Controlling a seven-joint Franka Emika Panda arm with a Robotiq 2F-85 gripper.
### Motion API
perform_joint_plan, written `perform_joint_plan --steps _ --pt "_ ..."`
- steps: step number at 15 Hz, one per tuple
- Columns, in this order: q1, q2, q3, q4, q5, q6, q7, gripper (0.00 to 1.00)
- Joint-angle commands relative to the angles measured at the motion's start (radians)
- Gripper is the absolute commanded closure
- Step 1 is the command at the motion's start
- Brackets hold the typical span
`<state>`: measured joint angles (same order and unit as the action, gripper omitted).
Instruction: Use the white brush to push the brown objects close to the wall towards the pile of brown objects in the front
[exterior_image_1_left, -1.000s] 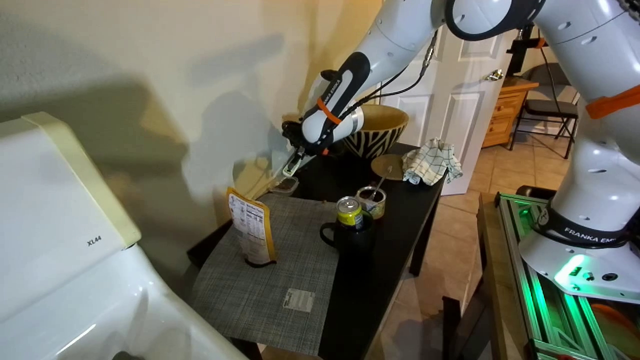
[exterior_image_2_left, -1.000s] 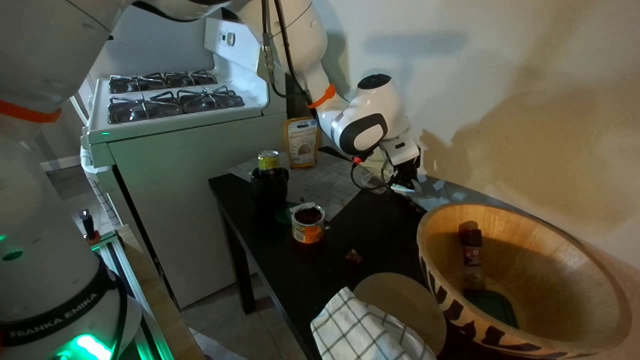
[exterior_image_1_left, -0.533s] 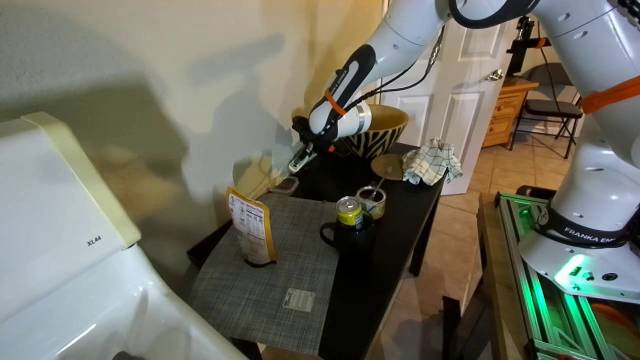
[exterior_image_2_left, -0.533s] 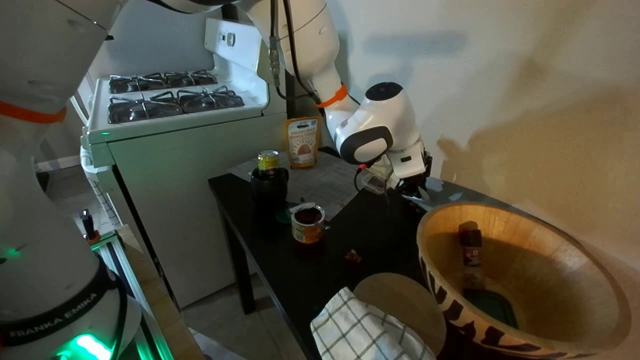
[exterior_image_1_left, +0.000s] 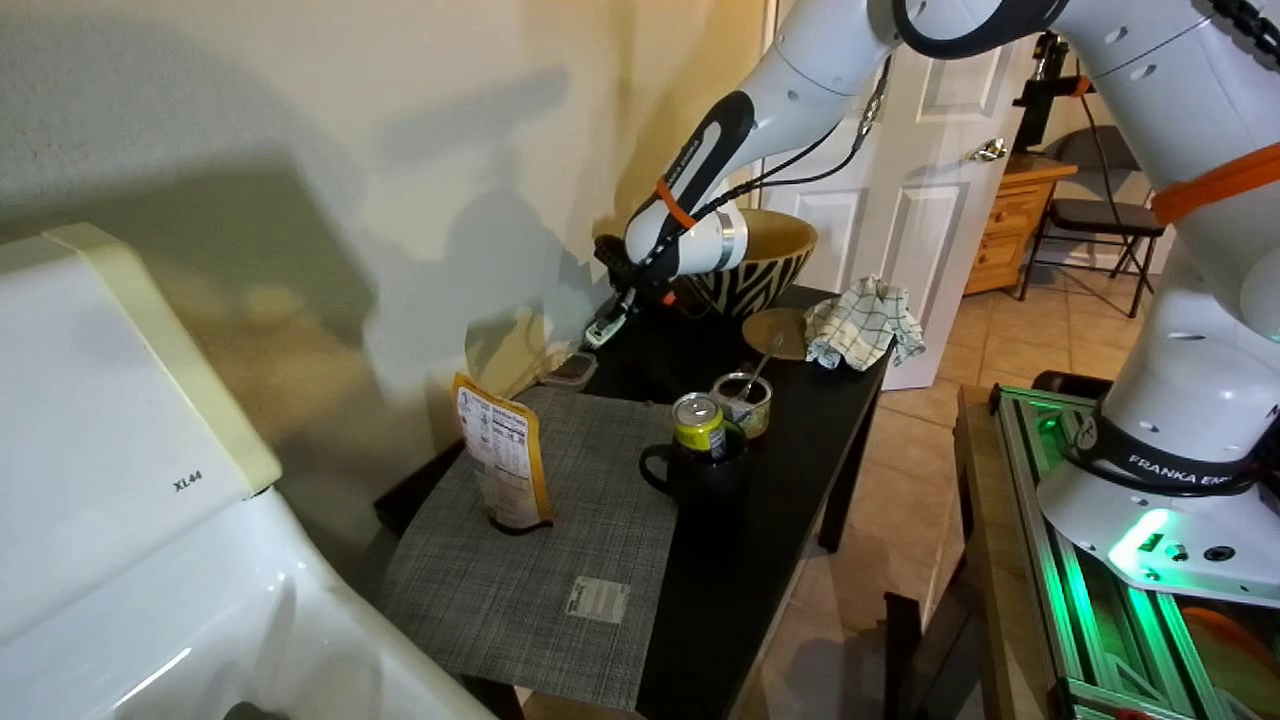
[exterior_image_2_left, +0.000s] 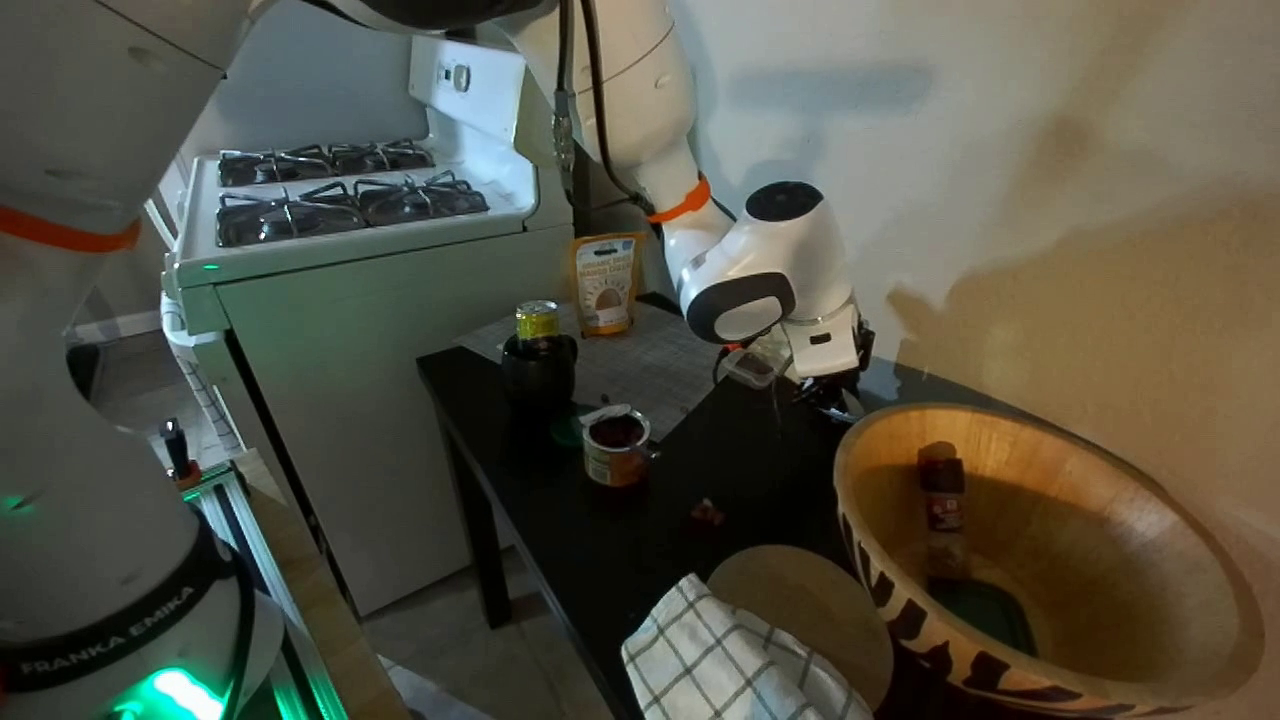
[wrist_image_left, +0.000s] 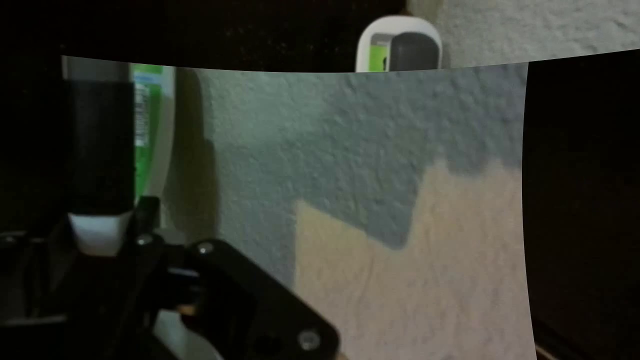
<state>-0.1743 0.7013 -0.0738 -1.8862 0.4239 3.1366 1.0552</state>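
- Stove (exterior_image_1_left: 150, 450): white, nearest.
- Table (exterior_image_1_left: 800, 440): black; a grey placemat (exterior_image_1_left: 600, 480) covers its near end.
- Pouch (exterior_image_1_left: 500, 455): stands upright on the placemat.
- Mug (exterior_image_1_left: 705, 485): black, holds a yellow can (exterior_image_1_left: 699, 425).
- Tin (exterior_image_1_left: 757, 412): opened, a utensil (exterior_image_1_left: 766, 362) leans in it.
- Brown pile (exterior_image_2_left: 707, 513): lies on the table between tin and round board (exterior_image_2_left: 800, 600).
- Plastic tub (exterior_image_1_left: 570, 370): sits near the cream wall (exterior_image_1_left: 430, 60).
- Gripper (exterior_image_1_left: 625, 300): clenched on the white brush (exterior_image_1_left: 603, 331), low by the wall.
- Checked cloth (exterior_image_1_left: 865, 322), striped bowl (exterior_image_1_left: 750, 285): at the table's far end.
- Door (exterior_image_1_left: 935, 240): white.
- Drawers (exterior_image_1_left: 1000, 245), chair (exterior_image_1_left: 1100, 215): beyond, on tiles (exterior_image_1_left: 905, 460).
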Motion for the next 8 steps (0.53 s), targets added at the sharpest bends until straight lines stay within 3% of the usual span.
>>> perform_joint_plan --steps 1,8 --pt "-0.054 0.015 0.075 0.026 0.032 0.023 -0.058 0.94" --pt "-0.094 0.027 0.107 0.055 0.049 0.008 -0.105 0.94"
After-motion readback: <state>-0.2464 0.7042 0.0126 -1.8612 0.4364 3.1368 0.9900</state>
